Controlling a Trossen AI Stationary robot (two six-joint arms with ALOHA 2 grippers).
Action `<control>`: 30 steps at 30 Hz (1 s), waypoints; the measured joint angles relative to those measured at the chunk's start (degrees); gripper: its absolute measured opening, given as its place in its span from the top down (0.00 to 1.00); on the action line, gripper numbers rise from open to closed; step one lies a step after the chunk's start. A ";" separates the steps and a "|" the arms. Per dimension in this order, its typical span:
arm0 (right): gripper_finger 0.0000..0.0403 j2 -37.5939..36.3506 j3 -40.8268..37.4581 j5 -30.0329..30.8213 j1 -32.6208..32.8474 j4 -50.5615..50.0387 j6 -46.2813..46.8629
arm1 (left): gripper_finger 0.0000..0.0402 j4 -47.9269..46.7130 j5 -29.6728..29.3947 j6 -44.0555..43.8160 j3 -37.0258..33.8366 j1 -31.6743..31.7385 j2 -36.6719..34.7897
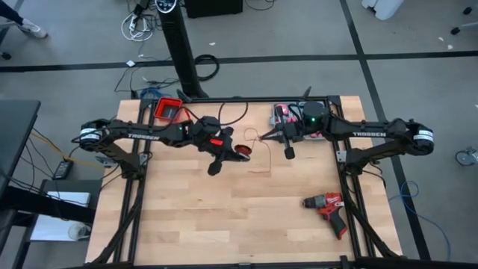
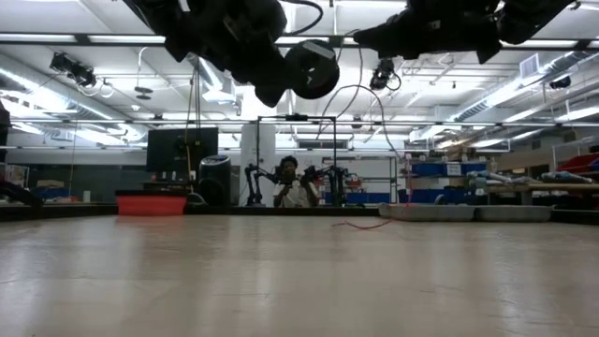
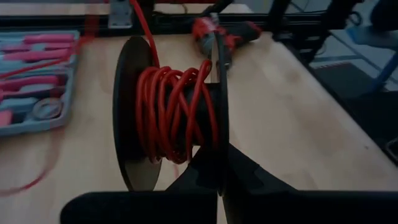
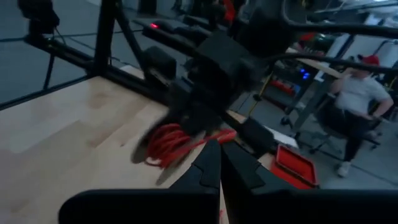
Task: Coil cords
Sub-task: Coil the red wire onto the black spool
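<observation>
Red wire (image 3: pixel 177 112) is wound in loose turns around a black spool (image 3: pixel 134 112), and the left gripper (image 3: pixel 217 186) has its fingers pressed together on one of the spool's thin flanges, holding it up above the pale wooden surface (image 1: pixel 224 217). From overhead, the spool (image 1: pixel 240 153) hangs near the middle of the surface, just off the tip of the left arm. A thin strand of the same wire (image 1: pixel 261 146) runs from there across to the right gripper (image 1: pixel 263 137), which sits a short way apart, facing the left one. Its fingers are closed to a point; the strand passes right at their tips, though I cannot tell for certain that it is pinched between them. More of the wire trails down onto the wood between the two arms, and from table height a short red stretch (image 2: pixel 360 225) lies on the far part of the surface.

A red drill (image 1: pixel 326 207) lies well away, toward the near right corner. A red tray (image 1: pixel 169 109) sits at the far left edge, and an open tool case (image 1: pixel 287 116) with pink-handled tools is at the far edge beneath the right arm. A person (image 2: pixel 292 183) sits in the room beyond.
</observation>
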 joint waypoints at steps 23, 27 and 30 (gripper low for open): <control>1.00 18.41 5.93 1.03 4.92 13.88 0.39 | 0.99 4.01 6.19 0.10 -0.02 -1.53 0.00; 1.00 20.71 9.34 0.83 5.38 9.85 -1.34 | 0.99 4.21 7.26 0.10 -0.02 -1.53 0.00; 1.00 22.38 10.81 -0.83 5.74 7.97 -1.56 | 0.99 4.99 8.27 0.29 -0.02 -1.54 0.00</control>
